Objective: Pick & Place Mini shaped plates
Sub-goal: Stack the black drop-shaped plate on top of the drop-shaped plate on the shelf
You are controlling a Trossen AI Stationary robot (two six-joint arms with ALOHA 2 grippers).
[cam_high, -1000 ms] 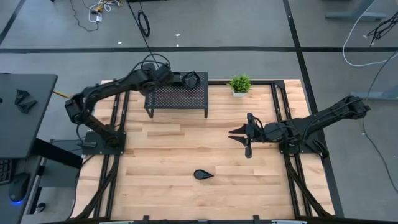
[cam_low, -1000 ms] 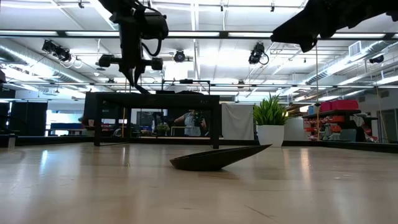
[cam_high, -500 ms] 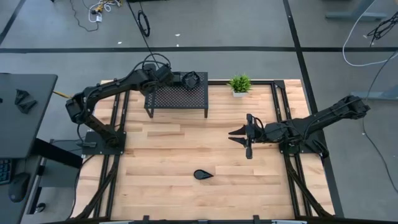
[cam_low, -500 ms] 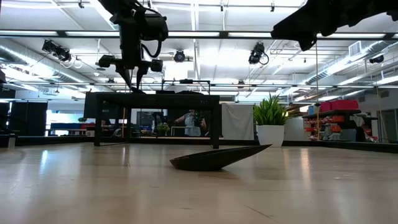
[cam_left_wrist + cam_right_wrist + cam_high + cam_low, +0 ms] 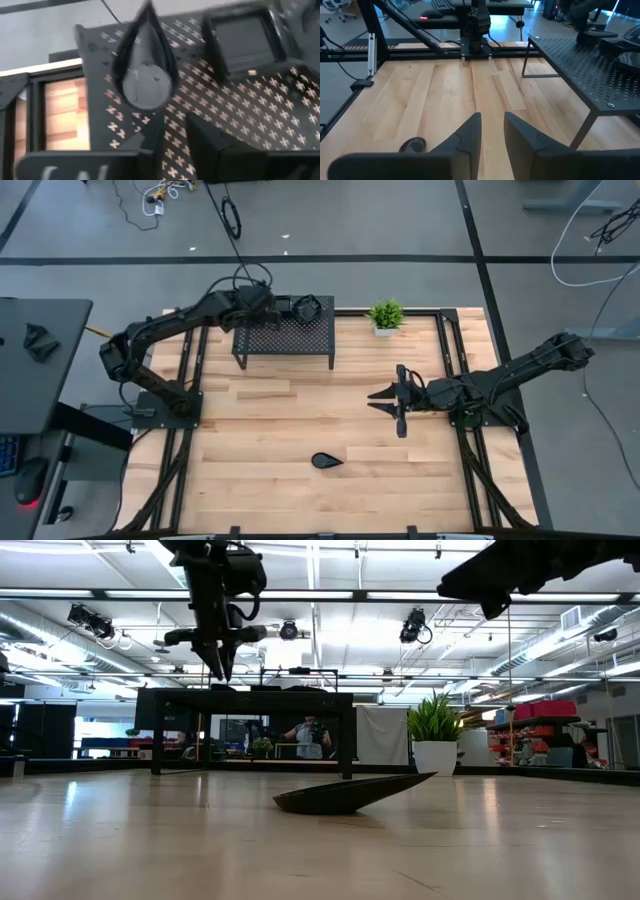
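Left gripper still above the rack, jaws apart over a teardrop plate; right jaws parted, empty.

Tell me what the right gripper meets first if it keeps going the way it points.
Probably nothing on the tabletop: ahead of the right gripper lies bare wood up to the left arm's base. The mesh rack sits off to one side.

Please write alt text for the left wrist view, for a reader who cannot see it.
A black teardrop plate lies on the black mesh rack beside a square plate. The left gripper's dark fingers show near the bottom edge, above the rack.
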